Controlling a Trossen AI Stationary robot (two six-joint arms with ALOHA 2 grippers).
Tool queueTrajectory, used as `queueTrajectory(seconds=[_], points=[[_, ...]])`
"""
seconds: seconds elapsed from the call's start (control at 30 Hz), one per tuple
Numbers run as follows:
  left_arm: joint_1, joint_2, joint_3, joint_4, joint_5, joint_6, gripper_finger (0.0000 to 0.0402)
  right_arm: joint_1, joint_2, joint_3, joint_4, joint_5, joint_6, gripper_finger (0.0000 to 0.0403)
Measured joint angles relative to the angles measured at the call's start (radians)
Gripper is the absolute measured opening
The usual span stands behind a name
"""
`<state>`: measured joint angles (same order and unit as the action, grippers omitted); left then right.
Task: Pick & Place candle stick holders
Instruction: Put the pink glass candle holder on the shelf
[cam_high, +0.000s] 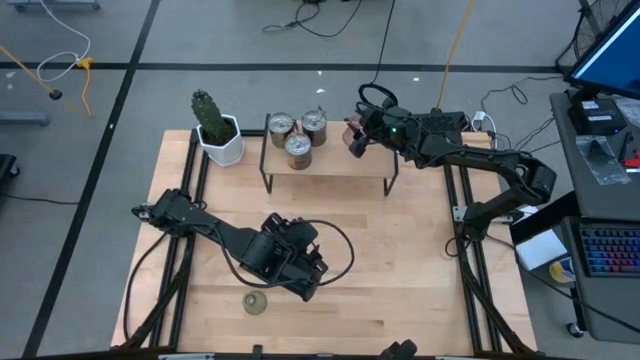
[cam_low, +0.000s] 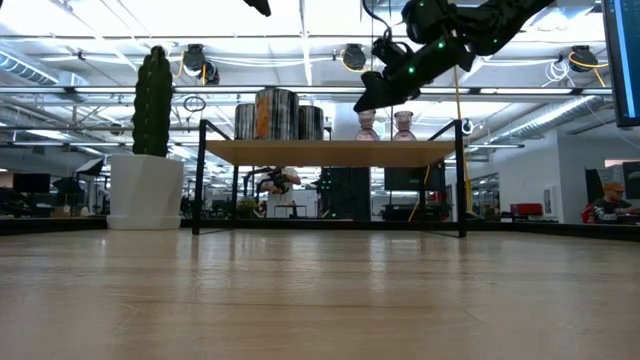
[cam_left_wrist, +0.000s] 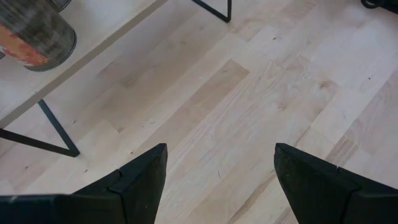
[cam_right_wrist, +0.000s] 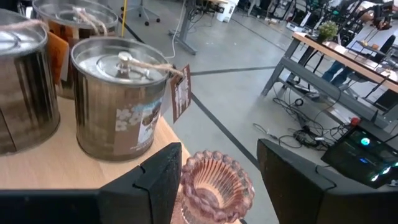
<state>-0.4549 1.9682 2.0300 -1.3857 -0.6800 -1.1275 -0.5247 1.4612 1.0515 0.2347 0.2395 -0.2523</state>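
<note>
Right wrist view is showing the right gripper (cam_right_wrist: 219, 180) with its two dark fingers (cam_right_wrist: 158, 177) standing apart, and a pink glass holder (cam_right_wrist: 216, 185) is sitting between them, its ribbed rim facing up. I cannot tell if the fingers are touching the glass. Just beside it a silvery metal holder (cam_right_wrist: 118, 99) with a lid and a paper tag is standing upright on the small wooden shelf (cam_right_wrist: 56, 158), and two more metal ones are showing behind it.

From above, the right gripper (cam_high: 357, 137) is hanging at the right end of the shelf (cam_high: 340, 165), at about 1 o'clock from the table's middle. The three metal holders (cam_high: 298, 135) are standing close together on the shelf's left half, near 12 o'clock. At table height two pink glass holders (cam_low: 385, 125) are seen side by side on the shelf under the right arm.

The left gripper (cam_left_wrist: 217, 180) is holding its fingers wide apart with only bare table (cam_left_wrist: 249, 106) between them. In the overhead view it (cam_high: 305, 270) is hanging well above the table, near its middle. The olive-green glass holder (cam_high: 256, 302) is standing alone on the table at about 7 o'clock, just beside the left arm, not touched.

A cactus in a white pot (cam_high: 218, 130) is standing at 11 o'clock, left of the shelf.
</note>
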Motion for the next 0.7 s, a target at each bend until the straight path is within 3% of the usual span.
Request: queueTrajectory(seconds=[0.7], points=[[0.000,0.000,0.000,0.003,0.002,0.011,0.0292,0.000,0.000,0.000,0.023,0.009,-0.045,0.0206]])
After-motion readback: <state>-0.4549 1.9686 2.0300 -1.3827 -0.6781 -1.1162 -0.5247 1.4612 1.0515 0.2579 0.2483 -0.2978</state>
